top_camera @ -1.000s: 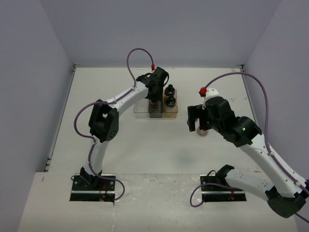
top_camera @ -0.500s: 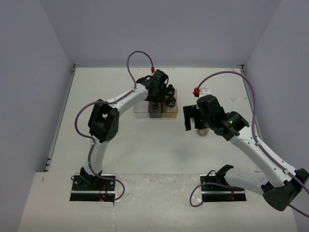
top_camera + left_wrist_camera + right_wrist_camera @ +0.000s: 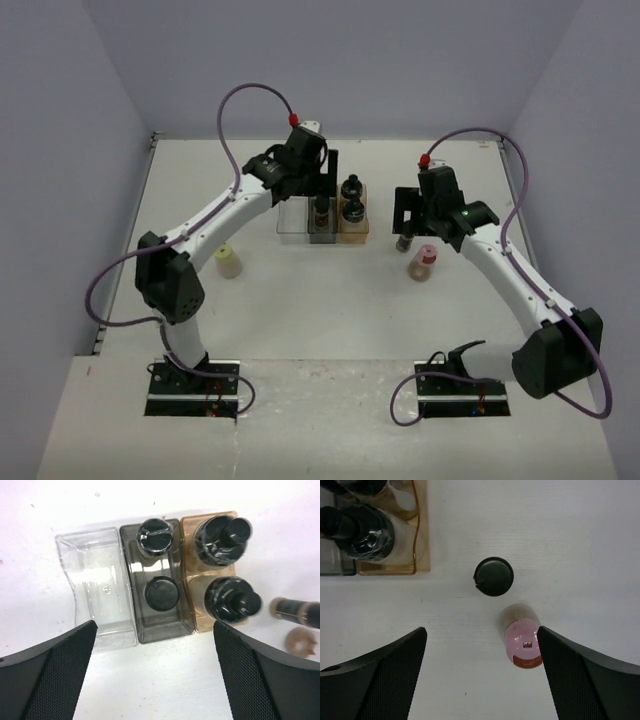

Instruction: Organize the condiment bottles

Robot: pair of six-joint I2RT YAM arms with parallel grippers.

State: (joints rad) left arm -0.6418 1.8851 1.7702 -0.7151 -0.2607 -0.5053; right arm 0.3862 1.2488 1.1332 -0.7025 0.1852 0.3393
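Observation:
The three-part tray (image 3: 291, 223) (image 3: 95, 582) holds two black-capped bottles (image 3: 161, 593) in its grey middle part and two bigger black-capped ones (image 3: 232, 600) in the tan part; its clear part holds nothing. My left gripper (image 3: 322, 186) (image 3: 154, 630) hangs open above the tray's near edge, gripping nothing. Right of the tray stand a black-capped bottle (image 3: 404, 242) (image 3: 493, 576) and a pink-capped bottle (image 3: 423, 263) (image 3: 522, 642). My right gripper (image 3: 408, 222) (image 3: 481, 630) is open above them, with the pink cap just inside its right finger. A yellow-green-capped bottle (image 3: 229, 262) stands left of the tray.
White walls close in the table at the left, back and right. The left arm's forearm (image 3: 215, 215) slants over the table just behind the yellow-green-capped bottle. Both arm bases sit at the near edge.
The left gripper opened, left a black-capped bottle in the grey part and drew back; its elbow swung left, uncovering the yellow-green-capped bottle. The right gripper moved back off the pink-capped bottle towards the black-capped one.

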